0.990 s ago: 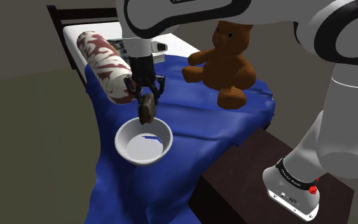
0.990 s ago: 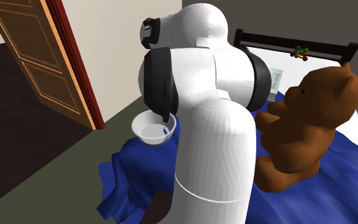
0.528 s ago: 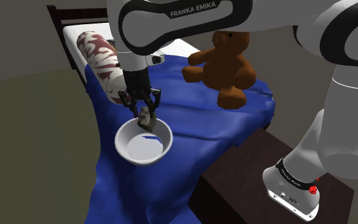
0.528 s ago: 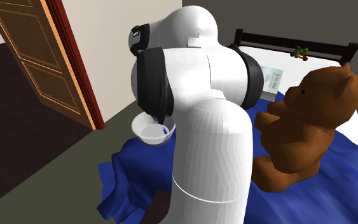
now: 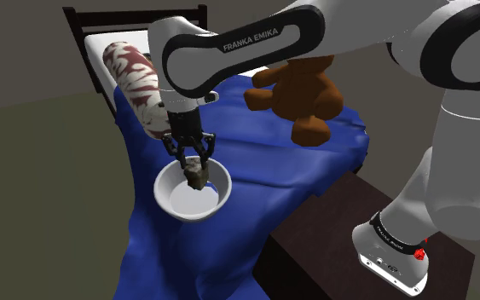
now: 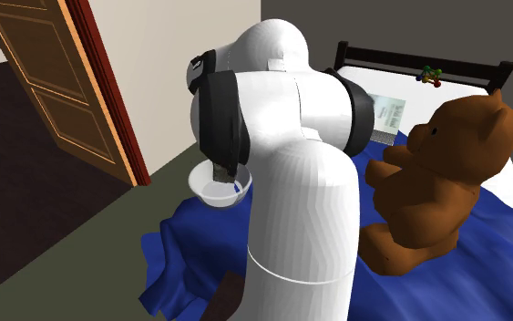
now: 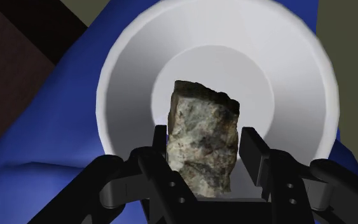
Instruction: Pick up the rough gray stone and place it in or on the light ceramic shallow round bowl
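Tally on the bed: one rough grey-brown stone (image 7: 203, 143), one white round bowl (image 7: 298, 70), one brown teddy bear (image 5: 302, 94), one red-and-white patterned bolster (image 5: 135, 81), one blue blanket (image 5: 255, 175). Rig: one white arm (image 6: 291, 228), one black gripper (image 7: 206, 145) with two fingers (image 7: 255, 147), one dark stand (image 5: 332, 230). Room: one dark headboard (image 6: 446, 64), one wooden door (image 6: 49, 82), one small multicoloured cluster (image 6: 429, 77) in front of that headboard, kind not clear.
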